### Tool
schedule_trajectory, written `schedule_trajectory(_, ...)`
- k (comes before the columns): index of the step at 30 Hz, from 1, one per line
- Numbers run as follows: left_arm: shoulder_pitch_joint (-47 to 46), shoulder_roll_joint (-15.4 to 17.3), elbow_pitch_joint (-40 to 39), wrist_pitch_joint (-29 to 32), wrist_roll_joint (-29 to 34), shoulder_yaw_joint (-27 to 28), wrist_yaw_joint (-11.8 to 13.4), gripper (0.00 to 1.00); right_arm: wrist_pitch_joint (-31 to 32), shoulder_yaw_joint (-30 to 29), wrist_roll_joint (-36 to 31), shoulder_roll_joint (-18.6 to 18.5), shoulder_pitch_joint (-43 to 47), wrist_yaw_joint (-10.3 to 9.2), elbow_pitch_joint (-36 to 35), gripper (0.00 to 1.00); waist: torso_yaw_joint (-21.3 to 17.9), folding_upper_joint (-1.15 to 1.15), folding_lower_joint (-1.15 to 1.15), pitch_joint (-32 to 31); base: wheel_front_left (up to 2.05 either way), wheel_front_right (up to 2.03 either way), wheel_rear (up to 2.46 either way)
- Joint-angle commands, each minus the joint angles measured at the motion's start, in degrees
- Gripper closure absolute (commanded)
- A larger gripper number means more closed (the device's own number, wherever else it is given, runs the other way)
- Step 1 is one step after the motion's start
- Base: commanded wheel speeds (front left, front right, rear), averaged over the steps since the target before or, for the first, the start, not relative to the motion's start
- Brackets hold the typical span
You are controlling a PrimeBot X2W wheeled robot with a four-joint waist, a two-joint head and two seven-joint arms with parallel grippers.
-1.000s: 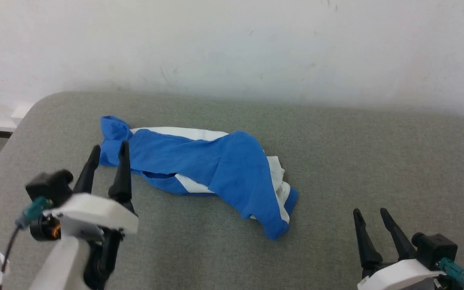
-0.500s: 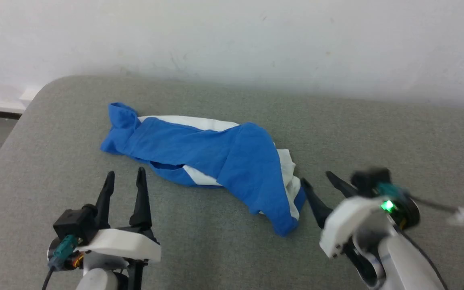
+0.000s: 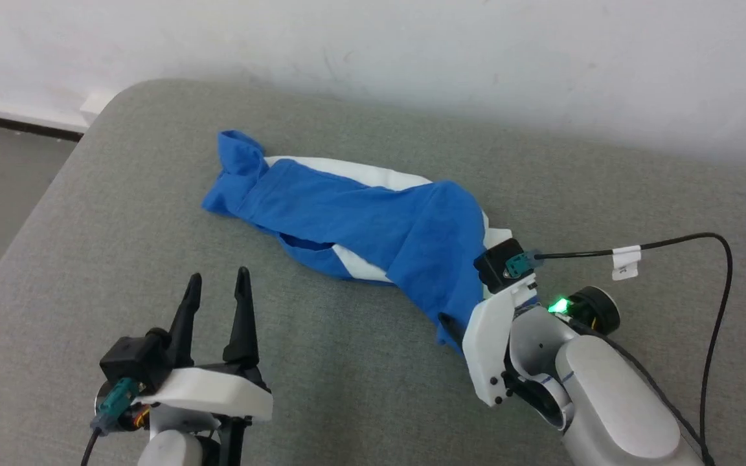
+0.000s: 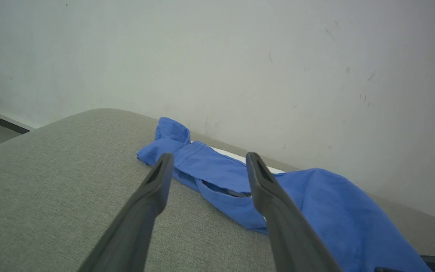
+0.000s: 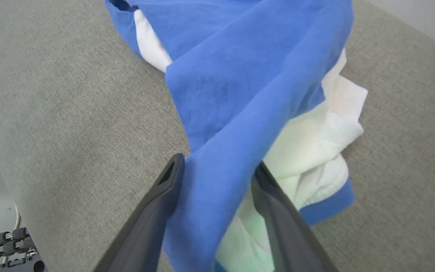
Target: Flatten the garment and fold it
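While left gripper (image 3: 218, 274) hovers spread, right gripper (image 5: 218, 160) straddles blue fold of garment (image 3: 360, 220), jaws apart.

White-shelled left pincer (image 3: 217, 277), black fingers (image 3: 241, 317), perhaps teal plug (image 3: 114, 398).

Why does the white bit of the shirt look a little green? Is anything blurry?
Right wrist view: white cloth of the shirt looks greenish low inside the right gripper, probably from the green light glowing on that arm in the head view. Left wrist view: the left gripper looks big and soft up close. Head view: sharp.
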Motion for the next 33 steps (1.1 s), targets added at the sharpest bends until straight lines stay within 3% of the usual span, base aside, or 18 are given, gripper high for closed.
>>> schedule_trajectory(1, -0.70, -0.38, 0.23, -0.25, 0.60, 0.60, -0.57, 0.00, -1.18, 0.68, 0.83, 0.02, -1.15, -0.05, -0.49, 1.00, 0.54, 0.00, -0.01, 0.42, 0.00, 0.00, 0.00)
schedule_trajectory(6, -0.64, -1.07, 0.40, -0.26, 1.29, 1.66, -1.33, 0.00, -5.06, 5.24, 4.63, 0.02, -1.69, -0.05, -4.35, 1.00, 0.41, 0.00, -0.01, 0.33, 0.00, 0.00, 0.00)
schedule_trajectory(9, -0.55, -1.49, 0.61, -0.26, 1.43, 2.15, -1.88, 0.00, -4.71, 12.84, 7.74, 0.02, -1.26, -0.05, -7.45, 1.00, 0.09, 0.00, -0.01, 0.15, 0.00, 0.00, 0.00)
schedule_trajectory(15, -1.26, -2.01, 1.41, -0.26, 1.29, 2.34, -3.13, 0.00, 4.56, 30.13, 14.60, -0.96, 1.83, -0.05, -8.13, 1.00, -0.24, 0.00, -0.01, 0.59, 0.00, 0.00, 0.00)
schedule_trajectory(18, -1.57, -2.14, 2.11, -0.26, 1.24, 2.49, -3.60, 0.00, 8.28, 34.31, 18.63, -3.32, 2.28, -0.05, -8.14, 1.00, -0.41, 0.00, -0.01, 0.65, 0.00, 0.00, 0.00)
schedule_trajectory(19, -1.60, -2.17, 2.32, -0.26, 1.24, 2.60, -3.69, 0.00, 7.89, 34.04, 19.28, -3.82, 2.20, -0.05, -8.45, 0.89, -0.51, 0.00, -0.01, 0.64, 0.00, 0.00, 0.00)
schedule_trajectory(20, -1.58, -2.20, 2.53, -0.26, 1.27, 2.70, -3.75, 0.00, 6.74, 33.17, 19.68, -4.13, 2.06, -0.05, -8.88, 0.13, -0.60, 0.00, -0.01, 0.60, 0.00, 0.00, 0.00)
schedule_trajectory(21, -1.55, -2.22, 2.72, -0.26, 1.30, 2.80, -3.80, 0.00, 5.33, 31.87, 19.84, -4.34, 1.93, -0.05, -9.21, 0.00, -0.70, 0.00, -0.01, 0.52, 0.00, 0.00, 0.00)
schedule_trajectory(26, -1.11, -2.30, 3.70, -0.26, 1.38, 3.30, -3.99, 0.00, -5.02, 17.92, 19.03, -3.33, 2.85, -0.05, -10.83, 0.00, -1.25, 0.00, -0.01, -0.38, 0.00, 0.00, 0.00)
schedule_trajectory(30, -0.73, -2.33, 4.48, -0.26, 1.28, 3.50, -3.97, 0.00, -12.86, 1.77, 12.89, -1.96, 5.88, -0.05, -11.27, 0.00, -1.89, 0.00, -0.01, -1.11, 0.00, 0.00, 0.00)
schedule_trajectory(33, -0.55, -2.35, 5.09, -0.26, 1.10, 3.54, -3.96, 0.00, -14.95, -9.48, 7.35, -0.82, 10.26, -0.05, -11.23, 0.00, -2.28, 0.00, -0.01, -1.57, 0.00, 0.00, 0.00)
